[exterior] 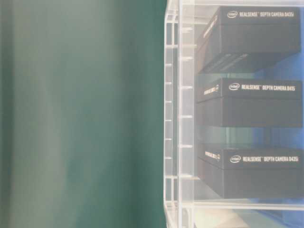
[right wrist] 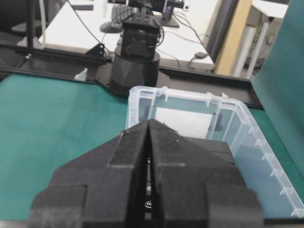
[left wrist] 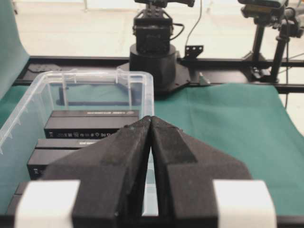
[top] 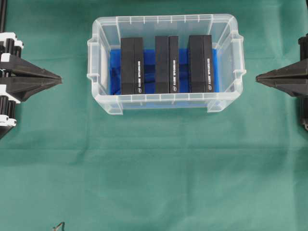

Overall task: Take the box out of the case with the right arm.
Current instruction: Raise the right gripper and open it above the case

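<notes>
The clear case (top: 98,53) with a blue floor stands at the back middle of the green cloth. Three black boxes stand in it side by side: left (top: 132,66), middle (top: 166,64) and right (top: 200,63). The table-level view shows them through the wall of the case (exterior: 173,114). My right gripper (top: 258,77) hangs outside the case's right end, shut and empty, tips pointing at it; in its wrist view the gripper (right wrist: 149,122) hides most of the boxes. My left gripper (top: 59,77) is shut and empty outside the left end, and its wrist view shows the gripper (left wrist: 151,118) before the case (left wrist: 147,88).
Green cloth covers the table around the case. The opposite arm's base (left wrist: 153,52) stands beyond the case in the left wrist view, and another base (right wrist: 135,61) in the right wrist view. A small dark object (top: 58,226) lies at the front edge.
</notes>
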